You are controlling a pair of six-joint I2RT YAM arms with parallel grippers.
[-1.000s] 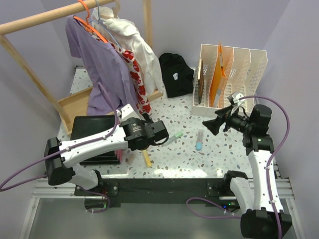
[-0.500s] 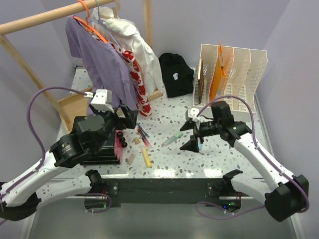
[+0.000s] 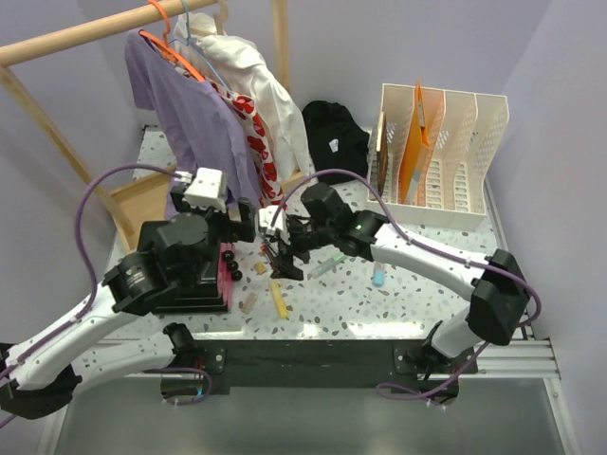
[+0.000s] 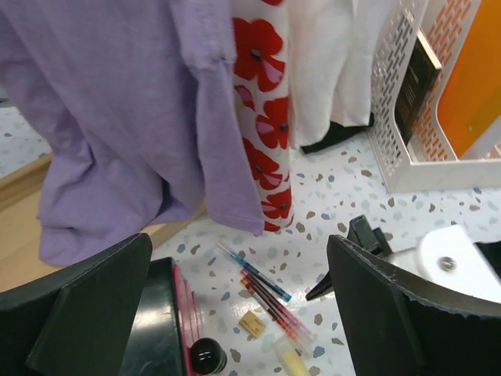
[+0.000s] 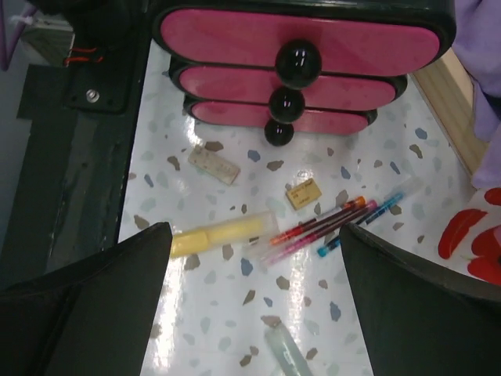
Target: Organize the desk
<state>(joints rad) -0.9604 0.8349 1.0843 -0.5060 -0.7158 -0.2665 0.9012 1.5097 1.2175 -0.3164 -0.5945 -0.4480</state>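
– Two pincers, both wide, nothing held?
– Yes. My right pincer (image 5: 255,229) hangs over the thin red, pink and blue pens (image 5: 329,223) lying loose on the white speckled terrazzo desk (image 5: 211,329), spread open well above them. My left pincer (image 4: 239,241) sits high, probably to keep clear.

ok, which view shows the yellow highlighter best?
Right wrist. The yellow highlighter lies there whole, close and sharp on the desk, beside the pens. Top external shows all of it, but small, near the front edge. Left wrist catches only one end of it at the bottom edge of the frame.
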